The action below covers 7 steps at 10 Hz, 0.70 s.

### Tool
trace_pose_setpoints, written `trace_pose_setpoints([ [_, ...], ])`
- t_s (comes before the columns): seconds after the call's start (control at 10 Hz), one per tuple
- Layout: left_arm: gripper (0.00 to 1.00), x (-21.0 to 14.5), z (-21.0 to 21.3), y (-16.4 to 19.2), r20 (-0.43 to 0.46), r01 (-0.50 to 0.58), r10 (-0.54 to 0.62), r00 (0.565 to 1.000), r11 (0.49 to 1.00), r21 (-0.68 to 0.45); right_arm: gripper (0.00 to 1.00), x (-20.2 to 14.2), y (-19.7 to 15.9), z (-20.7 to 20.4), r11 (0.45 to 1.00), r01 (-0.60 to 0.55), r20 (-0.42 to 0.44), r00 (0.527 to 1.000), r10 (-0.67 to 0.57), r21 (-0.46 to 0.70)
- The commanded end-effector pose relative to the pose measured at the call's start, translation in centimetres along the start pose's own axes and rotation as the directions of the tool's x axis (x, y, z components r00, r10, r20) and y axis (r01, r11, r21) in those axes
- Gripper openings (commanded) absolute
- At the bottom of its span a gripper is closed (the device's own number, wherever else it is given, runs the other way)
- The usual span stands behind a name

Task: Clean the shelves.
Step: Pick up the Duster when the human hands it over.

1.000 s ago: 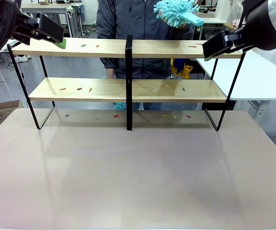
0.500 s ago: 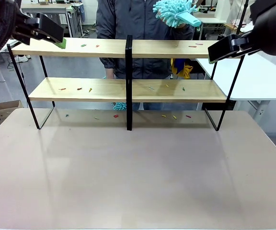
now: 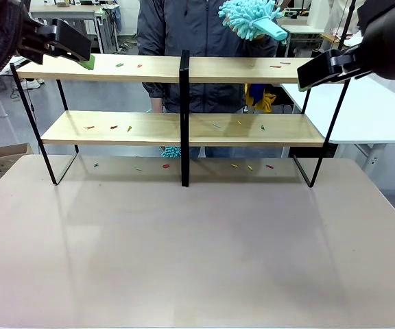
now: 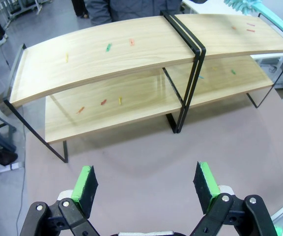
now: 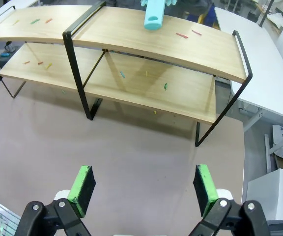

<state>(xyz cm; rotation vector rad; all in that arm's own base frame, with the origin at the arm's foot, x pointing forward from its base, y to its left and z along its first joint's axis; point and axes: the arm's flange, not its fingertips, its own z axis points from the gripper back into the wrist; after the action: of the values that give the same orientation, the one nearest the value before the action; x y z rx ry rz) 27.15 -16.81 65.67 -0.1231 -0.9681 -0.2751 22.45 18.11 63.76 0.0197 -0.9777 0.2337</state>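
The shelves [image 3: 149, 68] stand at the far side of the table: two light-wood boards in a thin black frame with a central post. Small coloured scraps [image 3: 120, 65] lie on both boards and on the tabletop beneath. Behind them a person holds a fluffy teal duster [image 3: 251, 18] over the top board's right half; its handle [image 5: 155, 14] shows in the right wrist view. My left gripper [image 3: 81, 55] hovers at the top board's left end, open and empty [image 4: 145, 184]. At the right end my right gripper [image 3: 306, 74] is likewise open and empty [image 5: 142, 184].
The brown tabletop [image 3: 197, 247] in front of the shelves is bare. A white table [image 3: 372, 110] stands to the right, and a cardboard box [image 3: 9, 156] sits on the floor at left. A second teal tuft [image 3: 171, 151] shows behind the lower board.
My right gripper has drawn a little to the right of the top board's end. The duster shifted a touch left. The left arm has stayed still.
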Motion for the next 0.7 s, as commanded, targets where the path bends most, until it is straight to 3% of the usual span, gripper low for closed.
trace_pose_setpoints([
  [0.0, 1.0, 0.0, 0.1, 0.0, 0.002, -0.007, 0.007, 1.0, 1.0, 0.0, 1.0, 0.0, -0.1, 0.0, 1.0, 0.002, 0.001, 1.0, -0.002, 0.001],
  [0.3, 1.0, 0.0, 0.1, 0.0, 0.002, -0.007, 0.007, 1.0, 1.0, 0.0, 1.0, 0.0, 0.0, 0.0, 1.0, 0.0, 0.0, 1.0, 0.0, 0.0],
  [0.4, 1.0, 0.0, 0.1, 0.0, 0.002, -0.007, 0.007, 1.0, 1.0, 0.0, 1.0, 2.4, -0.6, -0.4, 0.998, 0.026, -0.03, 0.999, -0.024, 0.055],
  [0.5, 1.0, 0.0, 0.1, 0.0, 0.002, -0.007, 0.007, 1.0, 1.0, 0.0, 1.0, 5.7, -2.5, -0.2, 0.981, 0.1, -0.149, 0.986, -0.076, 0.165],
  [0.6, 1.0, 0.0, 0.1, 0.0, 0.002, -0.007, 0.007, 1.0, 1.0, 0.0, 1.0, 9.5, -5.2, -0.7, 0.933, 0.237, -0.348, 0.928, -0.135, 0.27],
])
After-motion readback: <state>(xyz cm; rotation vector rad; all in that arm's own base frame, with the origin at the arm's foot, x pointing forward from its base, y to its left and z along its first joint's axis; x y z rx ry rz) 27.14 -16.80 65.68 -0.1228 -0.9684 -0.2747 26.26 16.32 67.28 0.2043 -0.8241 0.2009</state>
